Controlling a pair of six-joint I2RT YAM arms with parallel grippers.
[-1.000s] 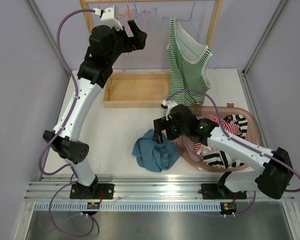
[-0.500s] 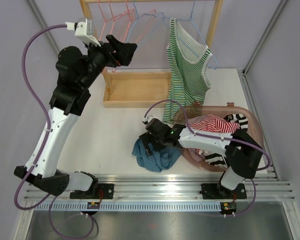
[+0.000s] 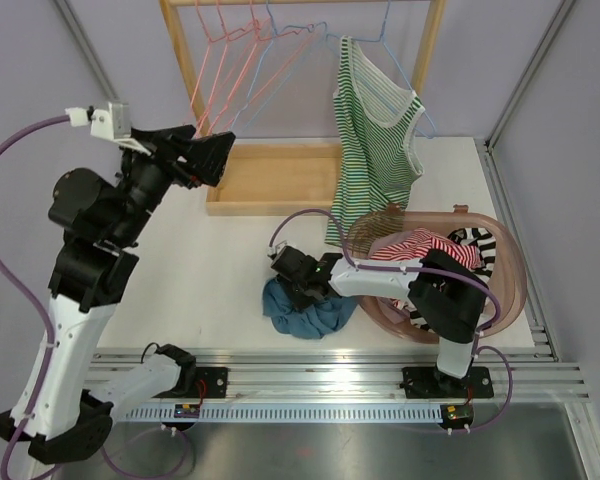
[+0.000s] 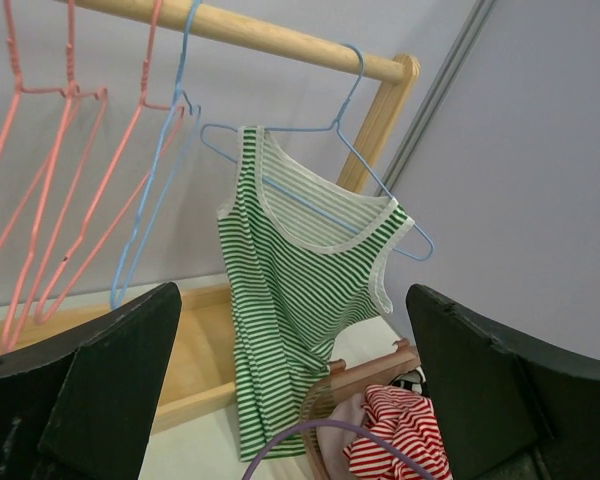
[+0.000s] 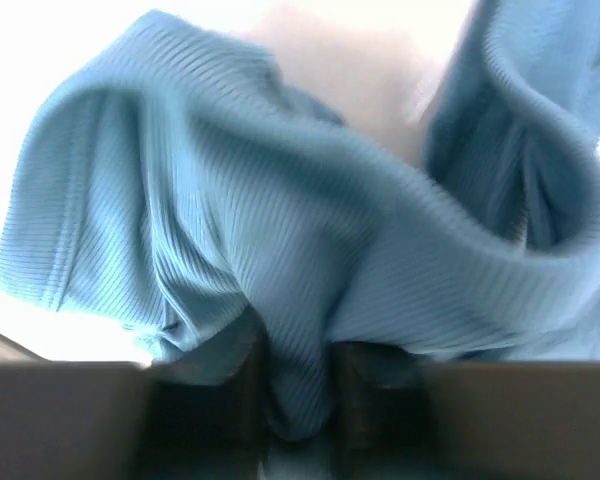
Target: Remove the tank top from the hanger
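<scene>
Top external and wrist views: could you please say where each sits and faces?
Top external: above and behind, facing down at the white table; both arms show.
Left wrist: raised, facing the hanging green-striped tank top; open left end effector shows.
Right wrist: low, facing a crumpled blue garment; right end effector pinches it.
First two share the tank top.

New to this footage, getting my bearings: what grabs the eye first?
A green striped tank top hangs on a blue hanger at the rail, back right. On the table, the right tool pinches a crumpled blue cloth; the left tool gapes open, raised at left.
</scene>
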